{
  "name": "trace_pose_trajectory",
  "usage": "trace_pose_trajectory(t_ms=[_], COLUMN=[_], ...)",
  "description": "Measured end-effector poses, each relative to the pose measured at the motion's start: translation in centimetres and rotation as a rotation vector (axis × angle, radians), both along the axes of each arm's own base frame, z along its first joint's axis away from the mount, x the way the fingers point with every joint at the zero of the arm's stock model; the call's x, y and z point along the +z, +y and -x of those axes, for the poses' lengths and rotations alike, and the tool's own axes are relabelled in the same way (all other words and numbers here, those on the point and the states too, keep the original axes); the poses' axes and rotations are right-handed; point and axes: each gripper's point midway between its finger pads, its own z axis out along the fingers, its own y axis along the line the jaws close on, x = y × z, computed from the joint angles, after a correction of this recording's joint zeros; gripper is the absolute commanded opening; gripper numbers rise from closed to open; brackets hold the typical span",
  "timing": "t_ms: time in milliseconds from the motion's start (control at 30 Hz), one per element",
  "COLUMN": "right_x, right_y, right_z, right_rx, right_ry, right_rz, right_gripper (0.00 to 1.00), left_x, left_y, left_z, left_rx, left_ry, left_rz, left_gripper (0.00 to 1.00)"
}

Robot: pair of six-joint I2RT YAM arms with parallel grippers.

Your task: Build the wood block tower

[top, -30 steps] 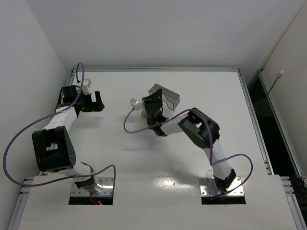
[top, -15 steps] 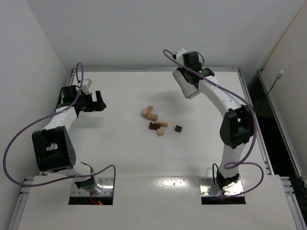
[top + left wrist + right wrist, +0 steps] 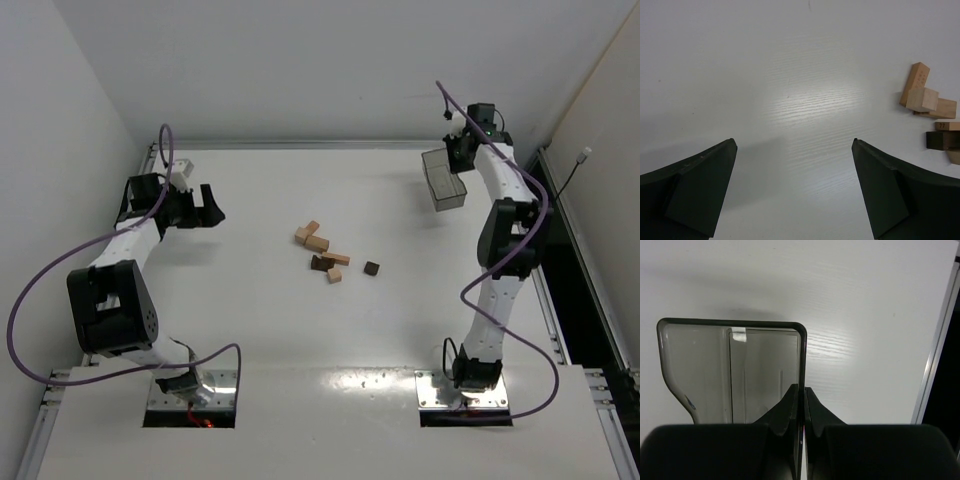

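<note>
right gripper (image 3: 801, 390): clenched on one side wall of the translucent grey bin (image 3: 445, 186), the wall pinched edge-on between the fingers. The bin hung over the far right corner of the table (image 3: 300, 340), and no block was visible in it.
why held there: judged that the bin was kept out at the corner so the middle stayed free for stacking.
left gripper (image 3: 203, 208): jaws released and spread wide, nothing between them. It hovered at the far left, fingers pointed toward the middle, likely staged for a first pick.
wood blocks (image 3: 320, 252): lay loose on the table mid-scene. Tan pieces and a dark one touched in a small cluster, with one dark cube (image 3: 371, 268) just apart on its right.
blocks vs jaws: well to the right of the left gripper. In the left wrist view they sat at the right edge, outside the right finger, not between the fingers. They were well apart from the right gripper, nearer and to its left.
tower: not begun, as far as could be told.
</note>
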Motion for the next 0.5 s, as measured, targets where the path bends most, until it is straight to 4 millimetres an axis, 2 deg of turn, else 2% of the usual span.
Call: trace_pose_trajectory(t_ms=[167, 333, 500], right_x=[-1.7, -4.8, -7.7], right_y=[-4.4, -8.4, -10.5], right_z=[-0.5, -0.1, 0.4], right_rx=[-0.065, -0.120, -0.145], right_ry=[0.011, 0.060, 0.107], right_rz=[-0.013, -0.008, -0.012], right_gripper=[0.00, 0.00, 0.01], left_x=[-0.2, -1.0, -1.1], left_y=[0.0, -0.1, -0.1], left_z=[-0.3, -0.4, -0.7], left_rx=[-0.003, -0.008, -0.010], left_ry=[0.006, 0.028, 0.040], left_rz=[0.005, 0.015, 0.019], left_gripper=[1.00, 1.00, 1.00])
